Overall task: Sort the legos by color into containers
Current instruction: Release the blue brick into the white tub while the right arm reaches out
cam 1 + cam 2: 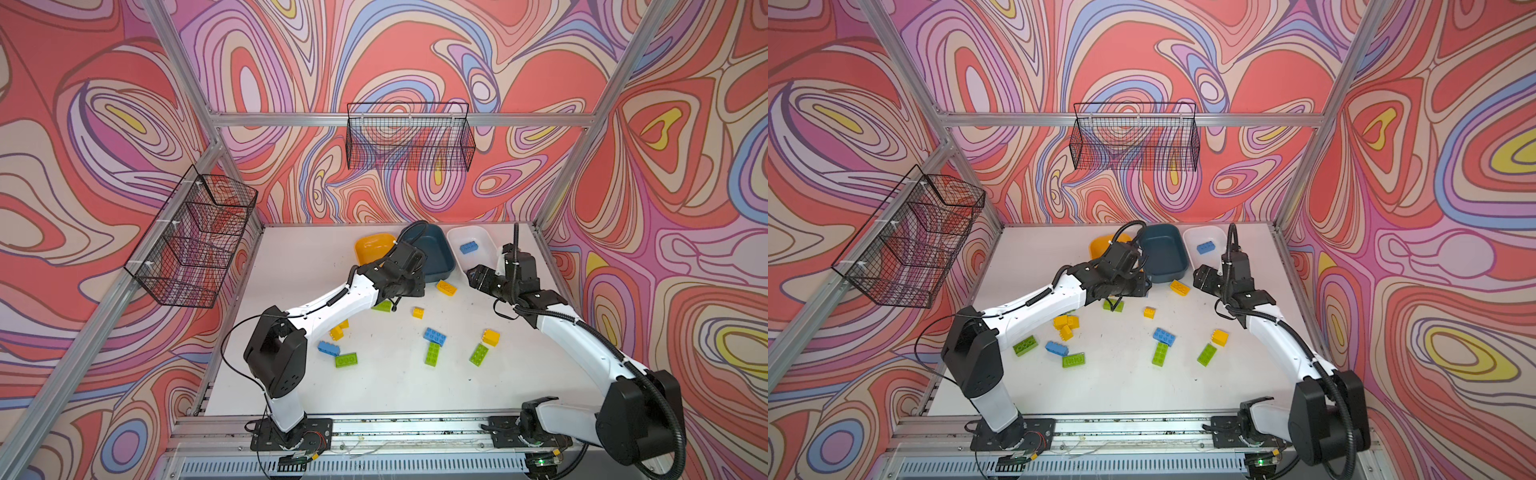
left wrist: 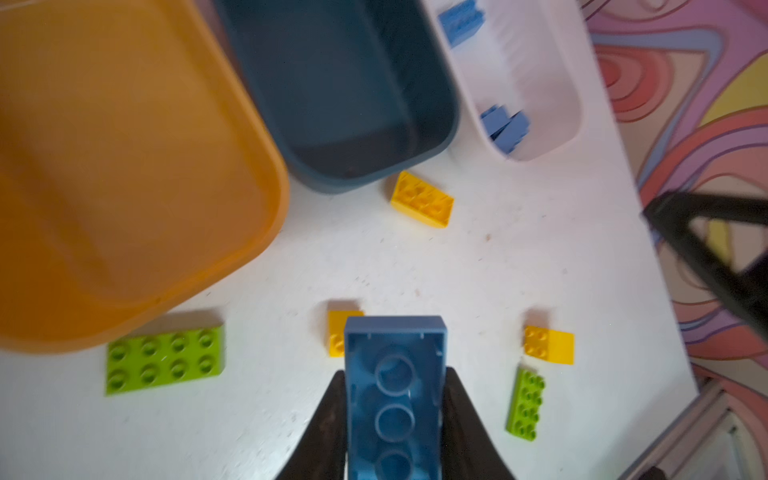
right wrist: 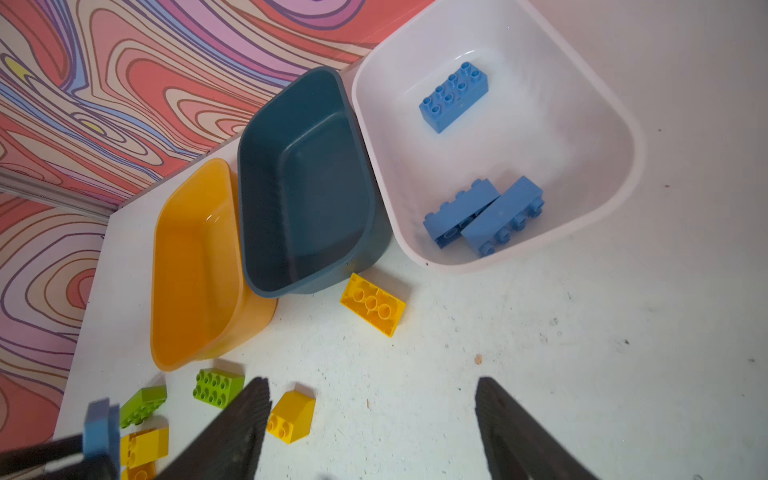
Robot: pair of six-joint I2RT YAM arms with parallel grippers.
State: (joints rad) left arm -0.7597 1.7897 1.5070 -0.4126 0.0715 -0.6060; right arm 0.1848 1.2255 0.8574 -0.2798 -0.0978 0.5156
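Blue brick [image 2: 395, 399] pinched in the left gripper [image 2: 395, 372], clamped by its long sides, hollow underside facing the left wrist camera, held above the white desk [image 2: 519, 257]. Down on the desk: three yellow bricks [image 2: 422, 199] and two green bricks [image 2: 164, 359]. Beyond them, the orange tub [image 2: 124, 166], dark blue tub [image 2: 345, 91] and white tub [image 2: 552, 83] stand side by side.

Right wrist view now: the right gripper [image 3: 372, 382] is spread wide with nothing between its fingers, hanging over bare desk near the white tub. Three blue bricks [image 3: 453, 97] lie inside that tub, and the held brick shows blurred at the frame edge.

In both top views the left wrist hides the held brick, and only one brick shows in the white tub. Two blue ones lie loose on the desk. In a top view five green bricks can be counted, the leftmost green brick [image 1: 1025, 345] just beside the left arm. The yellow cluster is partly covered, so no sure count.
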